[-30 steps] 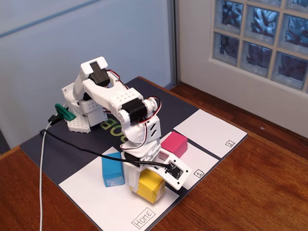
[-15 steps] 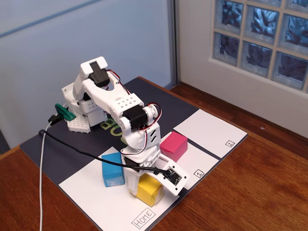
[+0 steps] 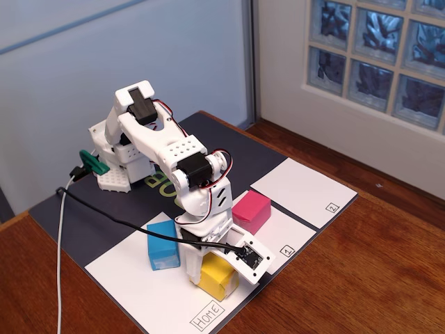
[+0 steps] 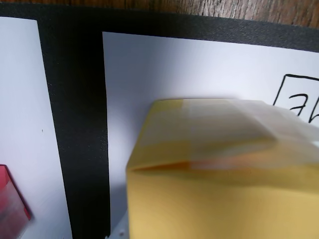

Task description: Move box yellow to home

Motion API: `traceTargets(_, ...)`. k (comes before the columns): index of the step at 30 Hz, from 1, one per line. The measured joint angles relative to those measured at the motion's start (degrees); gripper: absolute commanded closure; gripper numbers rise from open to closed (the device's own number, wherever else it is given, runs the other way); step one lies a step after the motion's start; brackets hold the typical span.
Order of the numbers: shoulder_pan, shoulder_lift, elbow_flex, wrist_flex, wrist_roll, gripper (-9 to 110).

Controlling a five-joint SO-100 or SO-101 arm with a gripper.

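Yellow box [image 4: 219,174] fills the wrist view, sitting on the Home sheet [image 4: 199,64]. Fingers are hidden behind the wrist housing in the fixed view, so can't tell if they grip it. If still clamped: open wide, lift straight up, avoid nudging the blue block [image 3: 163,245] just beside.

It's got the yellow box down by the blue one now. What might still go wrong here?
The yellow box sits on the Home sheet right beside the blue box, so the gripper may nudge the blue one as it pulls away. The yellow box is also near the sheet's edge; if it drags along with the fingers, it could slide off.
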Motion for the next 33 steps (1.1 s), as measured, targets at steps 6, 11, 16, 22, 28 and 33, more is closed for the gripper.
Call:
traceTargets(6,-0.3,-0.2,0.2,-0.4,0.4,69)
traceTargets(11,-0.4,-0.4,0.7,0.0,0.8,68)
traceTargets(16,-0.4,-0.5,0.7,0.0,1.4,68)
traceTargets(22,-0.4,0.9,0.7,0.0,1.5,69)
traceTargets(28,-0.4,5.3,0.7,0.1,1.6,69)
traceTargets(33,-0.4,8.9,0.7,0.6,1.6,69)
